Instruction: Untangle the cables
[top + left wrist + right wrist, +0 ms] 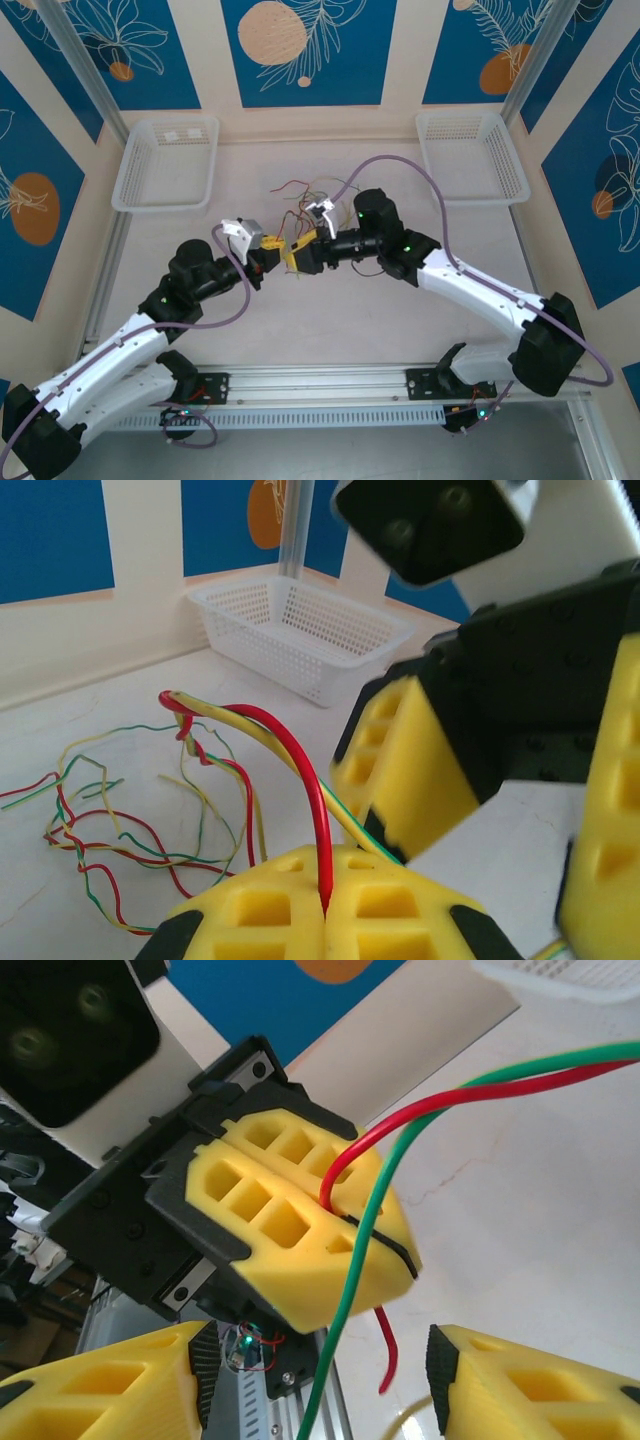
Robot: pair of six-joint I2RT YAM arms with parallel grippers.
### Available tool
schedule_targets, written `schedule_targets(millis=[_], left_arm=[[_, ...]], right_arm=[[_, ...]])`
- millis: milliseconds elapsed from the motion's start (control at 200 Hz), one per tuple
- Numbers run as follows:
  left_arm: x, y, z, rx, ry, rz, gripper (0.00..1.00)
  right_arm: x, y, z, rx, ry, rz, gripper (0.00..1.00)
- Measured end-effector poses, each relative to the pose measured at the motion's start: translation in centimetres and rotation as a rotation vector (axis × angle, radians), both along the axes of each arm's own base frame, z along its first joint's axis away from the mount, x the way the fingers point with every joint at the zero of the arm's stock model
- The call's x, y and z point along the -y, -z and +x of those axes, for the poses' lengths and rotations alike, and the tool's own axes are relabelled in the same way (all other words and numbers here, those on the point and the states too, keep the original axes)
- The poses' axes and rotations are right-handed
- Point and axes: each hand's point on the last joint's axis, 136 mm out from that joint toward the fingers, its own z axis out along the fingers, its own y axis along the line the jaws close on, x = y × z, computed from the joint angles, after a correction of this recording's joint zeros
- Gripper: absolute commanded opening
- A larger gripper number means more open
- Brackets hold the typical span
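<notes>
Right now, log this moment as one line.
phase: untangling | left jaws: shut on red cable | right jaws: open, close by, holding nothing | other cables: tangled heap on table

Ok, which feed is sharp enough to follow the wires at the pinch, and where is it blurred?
Right wrist: the left gripper and the cables it pinches are crisp; the basket at top right is washed out. Left wrist: the right gripper looms soft, close to the lens; the loose cables behind are clear. Top external: even light, cables hairline thin.
</notes>
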Motion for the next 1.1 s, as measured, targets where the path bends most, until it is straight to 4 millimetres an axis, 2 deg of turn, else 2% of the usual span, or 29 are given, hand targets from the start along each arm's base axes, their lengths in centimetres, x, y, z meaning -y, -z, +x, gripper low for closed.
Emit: schedule_targets(millis=[55,190,230,325,455,585,710,870,985,1100], left_arm=[[0.0,0.0,0.0,-0.001,0.001,-0.001,0.0],[-0.2,0.1,0.2,-0.004,-0.017,0.002,0.0],[-0.4,-0.1,0.4,0.002,-0.031,-0.001,0.0],[-0.8,-0.3,0.6,0.008,-0.055,-0.002,0.0],[-1.3,-1.2,0.3,0.036,-0.074,-0.023,0.0],[-3.1,-2.3,0.3,0.077,-0.159,-0.05,0.0],[-5.5,-2.7,0.7,0.099,-0.283,-0.065,0.0],[-8.1,-3.0,0.9,0.108,-0.413,-0.07,0.0],[-9.3,-2.4,0.9,0.099,-0.469,-0.054,0.0],[-10.3,-1.5,0.9,0.091,-0.518,-0.038,0.0]], right_arm=[[-0.6,0.3,0.1,-0.011,-0.007,-0.001,0.52],[-1.2,0.5,0.0,-0.024,-0.018,0.002,0.13],[-1.2,0.4,0.0,-0.025,-0.017,0.001,0.07],[-1.1,0.4,0.2,-0.021,-0.002,-0.004,0.0],[-0.6,0.2,1.0,0.004,0.052,-0.014,0.0],[0.9,-0.6,1.5,0.046,0.112,-0.014,0.0],[3.1,-1.0,2.5,0.072,0.197,-0.022,0.0],[6.1,0.5,4.8,0.055,0.336,-0.091,0.0],[8.5,1.2,5.7,0.047,0.428,-0.126,0.0],[11.6,0.6,6.2,0.063,0.534,-0.123,0.0]])
